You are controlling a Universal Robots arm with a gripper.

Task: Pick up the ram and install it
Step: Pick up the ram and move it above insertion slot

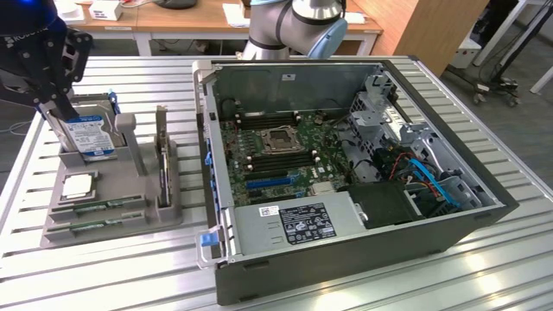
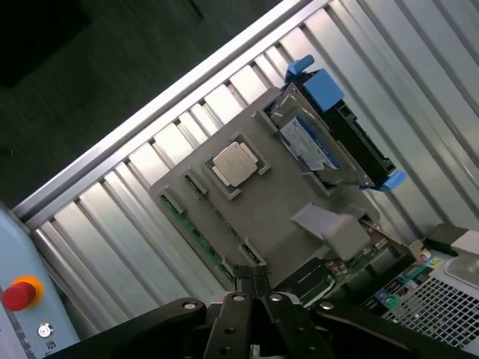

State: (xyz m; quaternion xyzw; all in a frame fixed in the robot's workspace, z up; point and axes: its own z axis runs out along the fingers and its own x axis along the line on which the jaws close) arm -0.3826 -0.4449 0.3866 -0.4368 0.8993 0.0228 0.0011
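As my gripper point(image 2: 252, 283) hangs closed and empty over the grey holder point(image 1: 125, 184), nothing is gripped yet. The ram point(image 1: 97, 207) rests in a slot at the holder's six o'clock end in the exterior view, likely so its long edges are reachable. At three o'clock, a bare table point(image 1: 103, 272) strip separates the holder from the open case point(image 1: 389, 259).

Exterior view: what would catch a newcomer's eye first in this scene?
The open dark computer case with its green motherboard dominates the centre. On the exterior view's left, a grey parts holder carries a blue-labelled silver hard drive and thin green ram sticks. The black gripper, shut and empty, hangs over that holder.
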